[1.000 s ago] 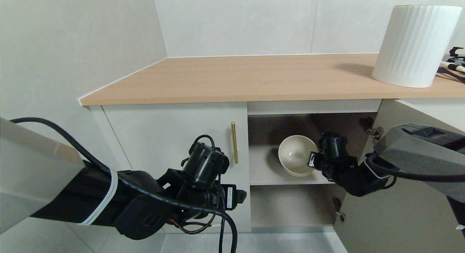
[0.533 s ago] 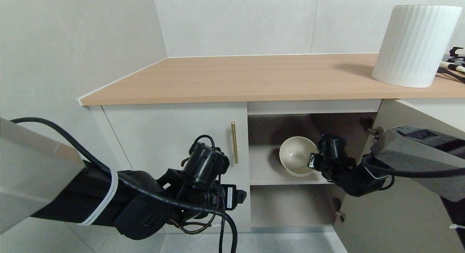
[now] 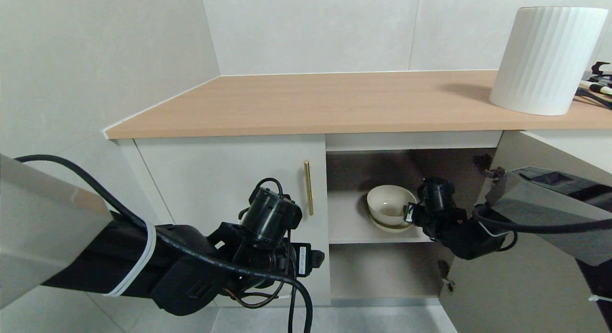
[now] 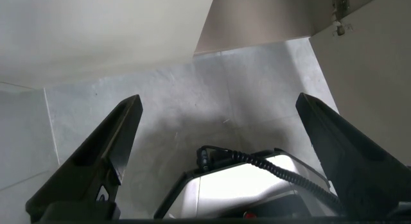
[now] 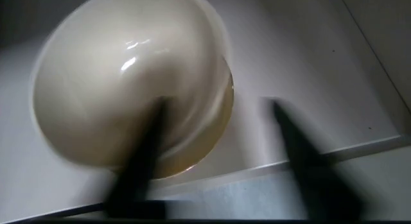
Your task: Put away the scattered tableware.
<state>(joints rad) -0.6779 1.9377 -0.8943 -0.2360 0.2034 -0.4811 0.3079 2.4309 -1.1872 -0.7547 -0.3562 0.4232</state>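
Note:
A cream bowl (image 3: 388, 206) (image 5: 115, 89) stands upright on the middle shelf (image 3: 344, 223) of the open cabinet. It rests on a second, flatter dish whose rim (image 5: 192, 163) shows beneath it. My right gripper (image 3: 410, 212) (image 5: 217, 105) is at the bowl's right rim. It is open, with one finger over the bowl's inside and the other well outside the rim. My left gripper (image 4: 218, 102) hangs open and empty over the floor, in front of the closed left door.
The cabinet's right door (image 3: 526, 275) stands swung open beside my right arm. The left door has a gold handle (image 3: 309, 187). A white ribbed container (image 3: 545, 60) stands on the wooden countertop (image 3: 311, 103). A lower shelf (image 3: 382, 271) lies beneath.
The bowl went from tilted toward me to level and sank onto the dish on the shelf. My right gripper followed it slightly down. The left arm stayed still.

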